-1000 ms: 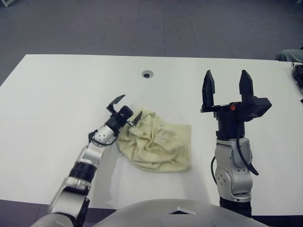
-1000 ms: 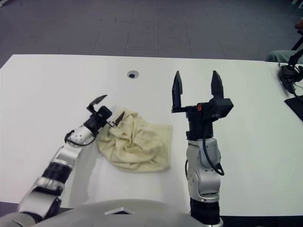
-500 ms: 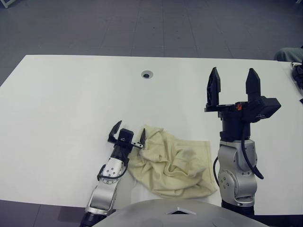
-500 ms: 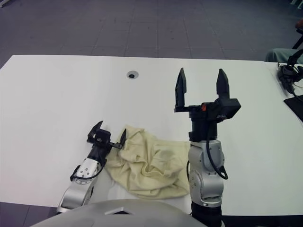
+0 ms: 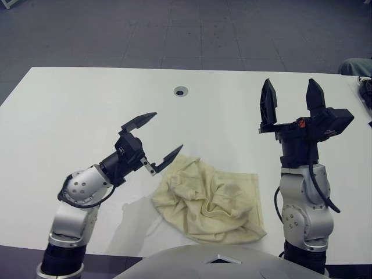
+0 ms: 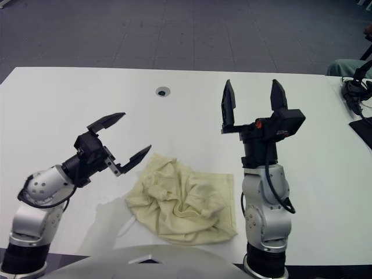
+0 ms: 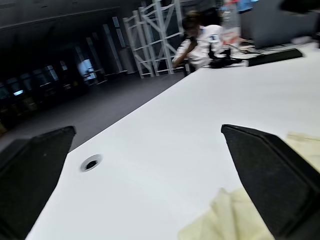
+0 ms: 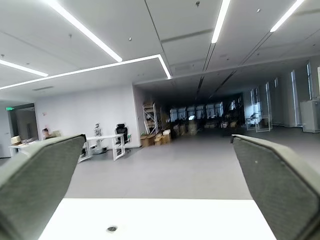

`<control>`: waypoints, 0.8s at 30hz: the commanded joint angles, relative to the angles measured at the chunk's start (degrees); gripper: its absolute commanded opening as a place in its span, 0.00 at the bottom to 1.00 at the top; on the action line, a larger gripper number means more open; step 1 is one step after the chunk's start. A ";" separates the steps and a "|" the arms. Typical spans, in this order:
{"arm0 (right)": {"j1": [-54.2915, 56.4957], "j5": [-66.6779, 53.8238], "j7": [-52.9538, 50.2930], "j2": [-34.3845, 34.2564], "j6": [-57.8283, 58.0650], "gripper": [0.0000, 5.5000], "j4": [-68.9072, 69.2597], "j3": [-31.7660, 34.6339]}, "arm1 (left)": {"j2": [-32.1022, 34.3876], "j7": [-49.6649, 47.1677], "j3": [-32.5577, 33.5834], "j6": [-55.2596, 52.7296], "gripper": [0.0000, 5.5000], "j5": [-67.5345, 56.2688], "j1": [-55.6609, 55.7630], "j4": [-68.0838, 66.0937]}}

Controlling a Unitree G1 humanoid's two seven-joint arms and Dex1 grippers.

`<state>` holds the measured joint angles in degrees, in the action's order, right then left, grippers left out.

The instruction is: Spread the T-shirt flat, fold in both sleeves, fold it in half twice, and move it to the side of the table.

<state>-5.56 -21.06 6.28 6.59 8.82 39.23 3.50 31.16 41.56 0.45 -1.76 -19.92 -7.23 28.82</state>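
Note:
A pale yellow T-shirt point(image 5: 209, 199) lies crumpled in a heap on the white table point(image 5: 75, 110), close to the near edge. My left gripper point(image 5: 152, 138) hangs open above the table just left of the heap, holding nothing; one fingertip is near the shirt's upper left corner. The left wrist view catches the yellow cloth point(image 7: 235, 215) between its two dark fingers point(image 7: 265, 170). My right gripper point(image 5: 292, 100) stands upright and open to the right of the shirt, fingers pointing up, well above the cloth and empty.
A small round cable hole point(image 5: 181, 91) sits in the table's far middle. Dark objects point(image 6: 354, 93) lie at the table's right edge. Bare tabletop stretches to the left and far side of the shirt.
The left gripper has let go of the shirt's corner, risen off the table and opened wider. The shirt was dragged toward the near edge and now lies still. The right gripper barely shifted.

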 commanded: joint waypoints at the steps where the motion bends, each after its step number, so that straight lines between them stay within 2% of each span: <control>1: -0.54 -1.64 6.26 7.38 5.08 0.98 2.78 -0.35 | 4.96 6.13 -0.04 -0.35 0.98 0.21 5.40 -5.00; 6: 1.85 -3.41 11.77 8.32 4.78 0.98 -6.37 -1.44 | 7.96 12.58 -4.50 -1.33 0.98 0.04 0.81 -3.36; 11: 1.68 -1.22 13.11 7.01 2.12 0.98 -11.79 -3.52 | 9.69 14.39 -11.39 1.80 0.98 8.21 -2.48 -3.02; 24: 1.01 1.28 13.61 6.18 -0.10 0.98 -14.29 -4.74 | 7.70 12.71 -17.01 1.78 0.98 10.16 -5.06 0.17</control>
<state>-4.26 -20.23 19.70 12.78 9.03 24.64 -0.90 39.09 54.97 -15.89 -0.28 -11.17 -12.93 28.24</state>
